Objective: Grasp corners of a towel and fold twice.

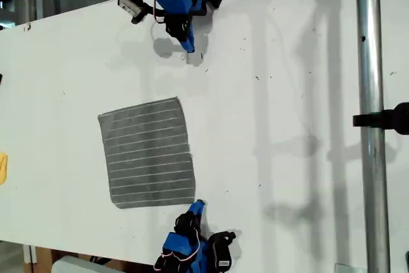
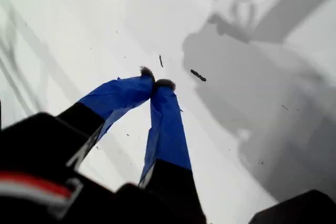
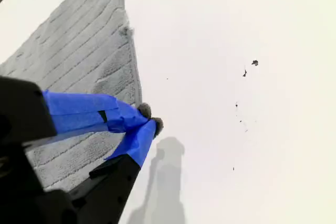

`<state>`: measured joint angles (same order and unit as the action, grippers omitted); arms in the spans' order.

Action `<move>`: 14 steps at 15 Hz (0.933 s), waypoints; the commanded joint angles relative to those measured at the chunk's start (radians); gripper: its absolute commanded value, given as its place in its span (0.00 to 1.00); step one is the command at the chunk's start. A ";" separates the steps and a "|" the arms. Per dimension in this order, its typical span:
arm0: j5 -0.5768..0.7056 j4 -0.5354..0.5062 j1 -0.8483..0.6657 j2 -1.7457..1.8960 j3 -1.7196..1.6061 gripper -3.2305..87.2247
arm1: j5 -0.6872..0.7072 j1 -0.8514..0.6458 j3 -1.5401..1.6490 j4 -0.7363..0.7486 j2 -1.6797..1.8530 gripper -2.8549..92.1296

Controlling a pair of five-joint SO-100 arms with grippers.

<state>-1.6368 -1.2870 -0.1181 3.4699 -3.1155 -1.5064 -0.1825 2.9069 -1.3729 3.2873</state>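
My first gripper (image 2: 157, 83) has its blue-taped fingers pressed together at the tips, holding nothing, over bare white table (image 2: 79, 35) with a few dark specks. In the exterior view it (image 1: 189, 46) sits at the upper centre of the frame, well apart from the towel.

My second gripper (image 3: 149, 119) is also pressed together and empty, its tips just beside the towel's near edge. In the exterior view it (image 1: 198, 206) is at the bottom centre, next to the towel's lower right corner (image 1: 193, 200).

The towel (image 1: 148, 153), grey with thin pale stripes, lies flat and unfolded left of centre in the exterior view. A small yellow object (image 1: 2, 167) shows at that view's left edge.
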 commanded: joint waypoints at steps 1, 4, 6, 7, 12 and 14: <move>-0.017 -0.005 0.000 0.006 -0.005 0.01 | 0.011 0.002 -0.034 -0.012 -0.003 0.03; -0.025 -0.005 0.003 0.006 -0.005 0.01 | 0.009 0.002 -0.034 -0.009 -0.003 0.03; -0.028 -0.005 0.005 0.006 -0.005 0.01 | 0.006 0.005 -0.034 -0.008 -0.003 0.03; -0.029 -0.005 0.005 0.006 -0.005 0.01 | 0.005 0.006 -0.034 -0.012 -0.003 0.03; -0.031 -0.006 -0.002 0.006 0.002 0.00 | 0.023 0.023 -0.083 -0.018 -0.003 0.03; -0.083 -0.055 0.002 0.003 0.078 0.00 | 0.054 0.037 -0.207 0.014 -0.087 0.03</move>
<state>-1.6920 -1.3162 -0.1181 3.4699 -3.0894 -1.4834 -0.1580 2.8302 -1.3837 3.2658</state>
